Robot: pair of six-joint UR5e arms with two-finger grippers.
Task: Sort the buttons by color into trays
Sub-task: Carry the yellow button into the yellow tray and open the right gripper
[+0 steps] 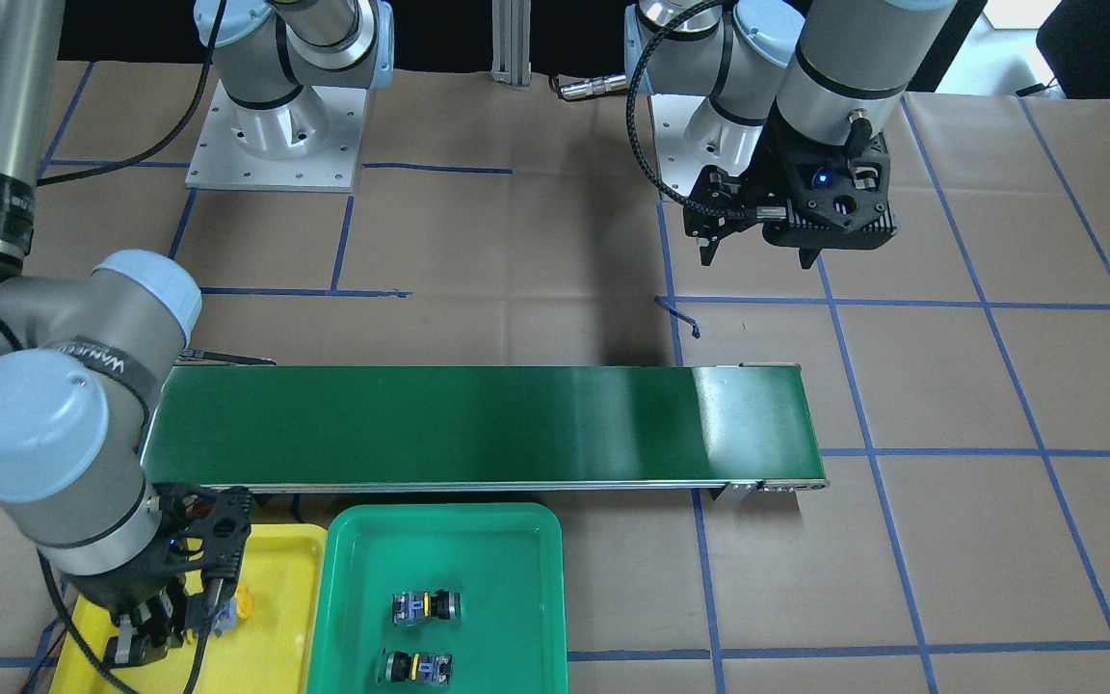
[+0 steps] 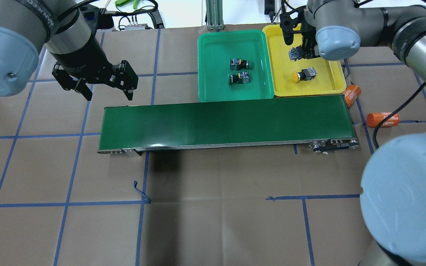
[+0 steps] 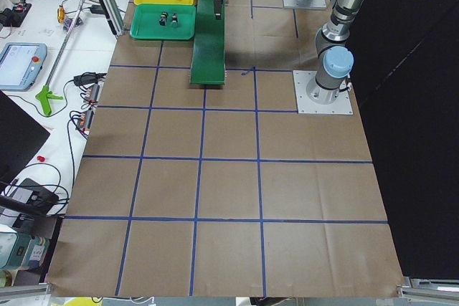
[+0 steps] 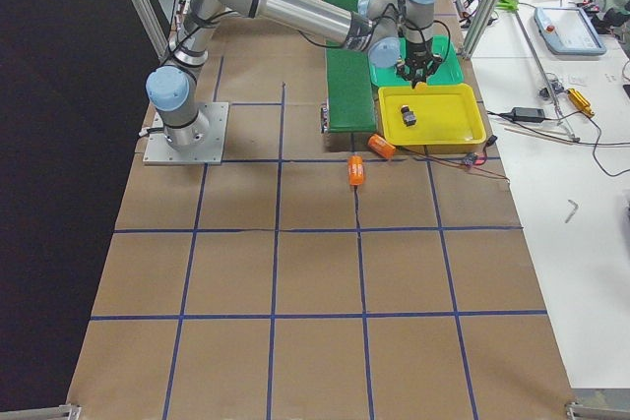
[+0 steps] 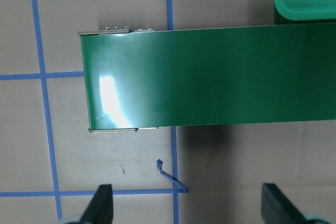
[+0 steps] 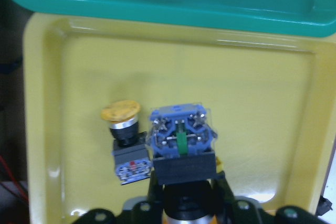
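My right gripper (image 2: 298, 52) hangs over the yellow tray (image 2: 329, 79), shut on a button (image 6: 181, 148). The wrist view shows that button's blue-and-black body, with a bit of yellow at its cap end. Beneath it, a yellow-capped button (image 2: 303, 75) lies on its side in the tray. Two more buttons (image 2: 239, 64) (image 2: 239, 78) lie in the green tray (image 2: 207, 40). Far from the trays, my left gripper (image 2: 104, 92) is open and holds nothing, above the table near the conveyor's left end.
The long dark-green conveyor belt (image 2: 227, 120) runs across the table in front of both trays. Two orange cylinders (image 2: 350, 95) (image 2: 383, 119) lie off its right end. Cables and devices sit on the bench beyond the trays.
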